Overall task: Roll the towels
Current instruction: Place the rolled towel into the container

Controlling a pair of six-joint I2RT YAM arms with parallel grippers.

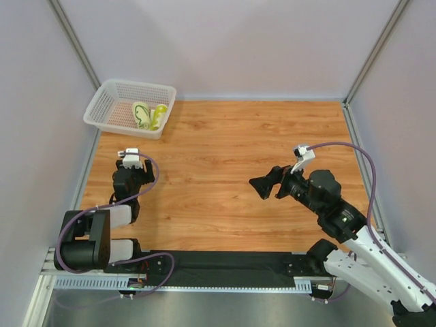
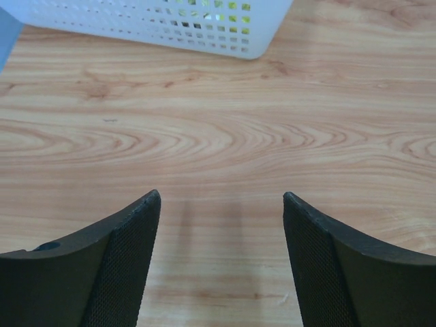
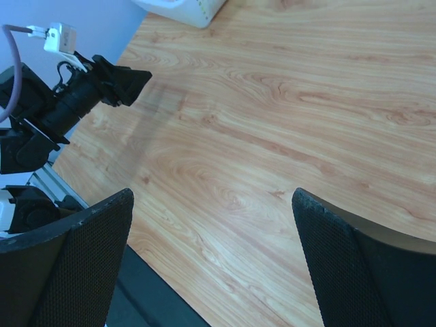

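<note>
seemingly the rolling was finished: both towels (image 1: pixel 141 114) lay rolled in the mesh basket (image 1: pixel 102 109) just ahead of the left fingers (image 2: pixel 139 225); those and the right fingers (image 1: pixel 264 185) gaped released, empty. next, probably only a retreat.

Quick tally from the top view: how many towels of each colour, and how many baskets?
Cream patterned towel: 1
Yellow-green towel: 1
Basket: 1
Total: 3
Both towels lie rolled up inside the basket.
</note>
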